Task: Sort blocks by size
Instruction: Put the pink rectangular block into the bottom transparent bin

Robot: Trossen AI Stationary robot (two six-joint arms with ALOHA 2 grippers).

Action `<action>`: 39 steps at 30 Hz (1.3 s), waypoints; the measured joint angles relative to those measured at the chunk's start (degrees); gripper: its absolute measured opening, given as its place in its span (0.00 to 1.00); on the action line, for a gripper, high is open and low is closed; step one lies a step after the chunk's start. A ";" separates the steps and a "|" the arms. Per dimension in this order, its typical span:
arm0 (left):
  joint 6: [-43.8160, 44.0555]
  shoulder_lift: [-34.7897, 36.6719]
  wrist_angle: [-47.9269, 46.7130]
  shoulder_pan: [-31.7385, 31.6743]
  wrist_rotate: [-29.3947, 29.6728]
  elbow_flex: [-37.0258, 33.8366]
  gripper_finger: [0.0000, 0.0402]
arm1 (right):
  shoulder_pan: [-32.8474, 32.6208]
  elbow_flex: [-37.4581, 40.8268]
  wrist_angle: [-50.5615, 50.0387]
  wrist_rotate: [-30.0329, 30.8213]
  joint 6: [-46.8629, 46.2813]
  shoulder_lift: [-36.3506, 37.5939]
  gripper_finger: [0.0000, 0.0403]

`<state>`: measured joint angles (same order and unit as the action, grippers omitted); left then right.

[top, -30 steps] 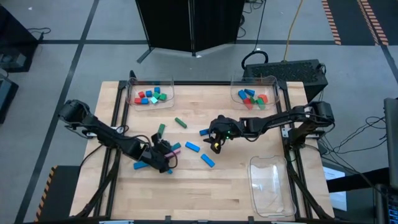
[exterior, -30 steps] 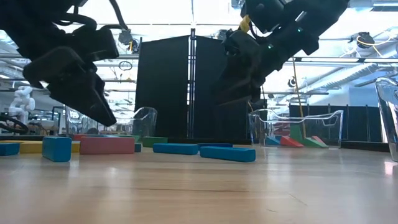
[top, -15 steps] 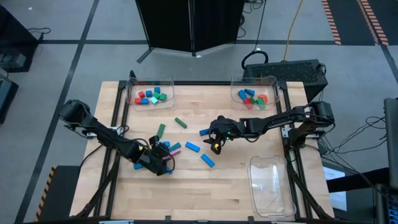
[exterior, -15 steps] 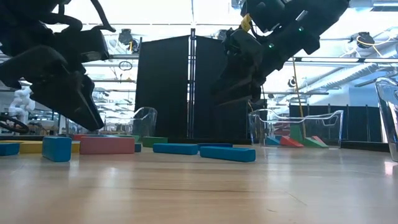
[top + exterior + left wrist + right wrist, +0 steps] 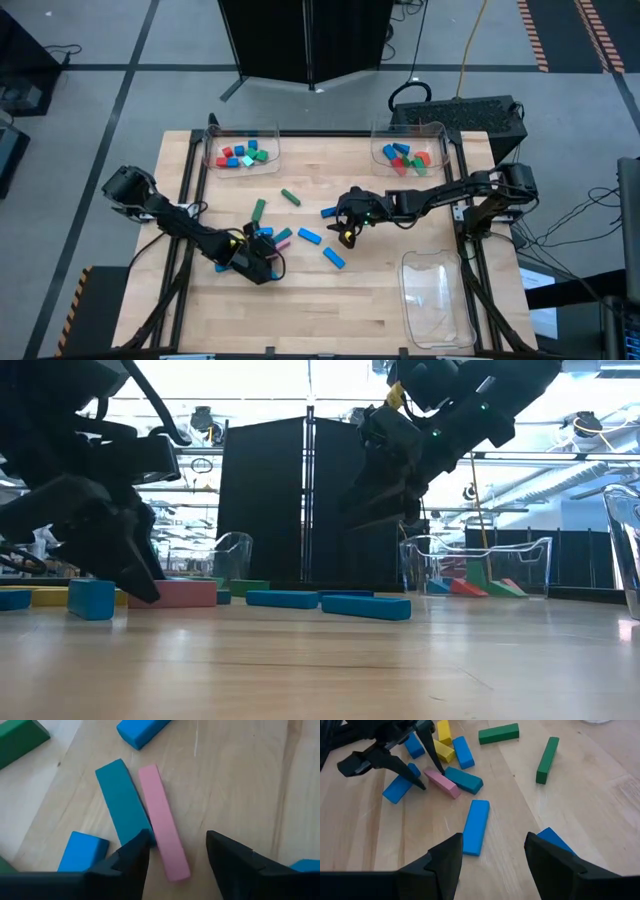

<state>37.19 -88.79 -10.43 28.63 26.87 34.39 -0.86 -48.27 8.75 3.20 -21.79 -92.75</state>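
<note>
Loose blocks lie mid-table. Among them a pink bar (image 5: 162,825) and a teal bar (image 5: 120,800) lie flat side by side, next to small blue blocks and a yellow one (image 5: 443,751). My left gripper (image 5: 177,855) is open, low over the table, with its fingers on either side of the pink bar's (image 5: 441,783) near end. One fingertip (image 5: 141,842) shows over the teal bar's end. My right gripper (image 5: 492,865) hangs open above the table's middle (image 5: 347,232) with nothing between its fingers. A blue bar (image 5: 476,826) lies ahead of it. My left gripper comes slanting down from the table's left, its fingers astride the pink bar's near end (image 5: 172,865) and across it. I cannot tell whether either finger touches that bar or the teal bar's end (image 5: 135,832). Both bars lie flat on the table.
Two clear trays with sorted blocks stand at the far edge, one left (image 5: 275,140) and one right (image 5: 375,150). A third clear tray (image 5: 405,290) stands near right. Two green bars (image 5: 258,209) (image 5: 291,197) and blue bars (image 5: 309,236) (image 5: 333,257) lie between the arms.
My left gripper has gone down toward the table and a little toward its left edge, ending low at the pink bar. The blocks have kept their places.
</note>
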 joint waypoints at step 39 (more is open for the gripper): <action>-18.10 -0.18 28.23 -3.63 0.37 -0.04 0.13 | -9.01 0.02 19.56 1.16 12.03 -8.46 0.54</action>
<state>19.09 -88.97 17.80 25.00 27.24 34.35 -9.87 -48.25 28.32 4.36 -9.76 -101.21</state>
